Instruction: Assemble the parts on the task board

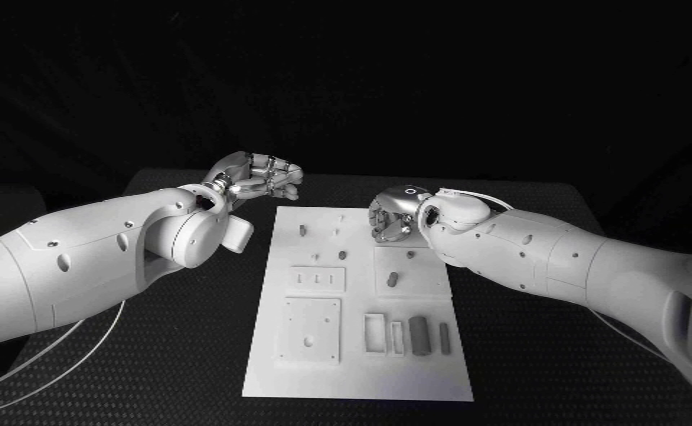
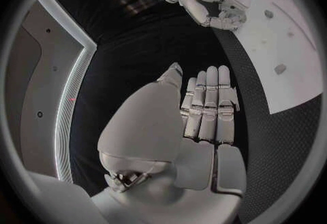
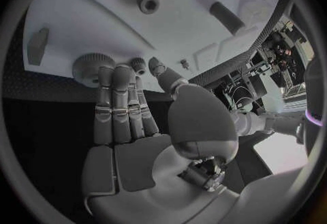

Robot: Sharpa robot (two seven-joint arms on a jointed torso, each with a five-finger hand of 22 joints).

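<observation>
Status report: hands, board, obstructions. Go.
Left hand off board, holding nothing. Right hand open over task board far edge. Grey parts untouched. Nothing blocking.

A lab: black table (image 1: 173, 346), white task board (image 1: 361, 371), cluttered equipment benches (image 3: 272, 44).

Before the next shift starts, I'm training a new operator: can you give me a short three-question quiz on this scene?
1. True or false: the left hand holds a part.
2. Which hand is over the task board? A) left B) right C) both
3. Fill in: the long dark parts by the board's near edge lie toward the robot's ____ side.
Key: 1 false, it holds nothing. 2 B, the right hand; the left is over the black table. 3 right.
</observation>
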